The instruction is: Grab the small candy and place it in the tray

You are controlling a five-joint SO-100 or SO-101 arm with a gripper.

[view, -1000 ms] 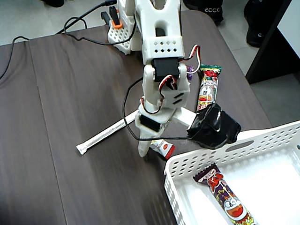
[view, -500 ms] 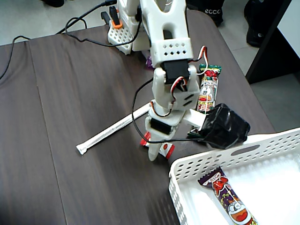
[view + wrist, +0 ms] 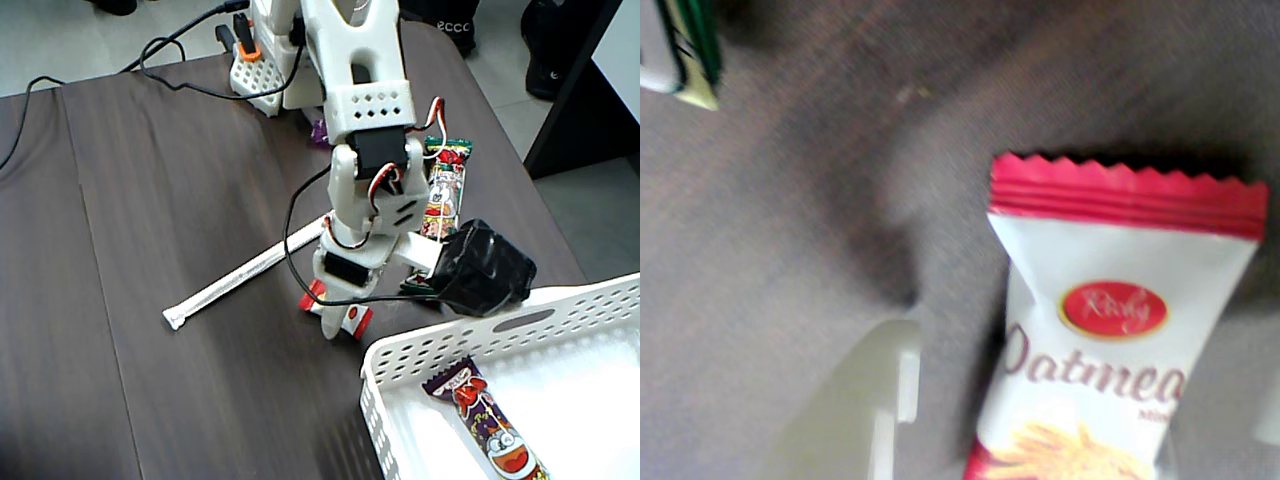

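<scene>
The small candy [image 3: 1110,320] is a white packet with red ends and lies flat on the dark table. In the fixed view its red ends [image 3: 359,320] stick out on both sides of the lowered gripper [image 3: 335,318]. In the wrist view the gripper [image 3: 1080,430] is open and straddles the packet. One white finger [image 3: 855,410] stands left of the packet with a gap between them. The other finger barely shows at the right edge. The white perforated tray [image 3: 470,335] sits just right of and in front of the gripper.
One long cartoon-printed bar [image 3: 490,425] lies in the tray and another [image 3: 445,190] lies on the table behind the arm. A long white wrapped stick [image 3: 250,270] lies to the left. A small purple candy [image 3: 318,130] sits by the arm's base. The table edge is on the right.
</scene>
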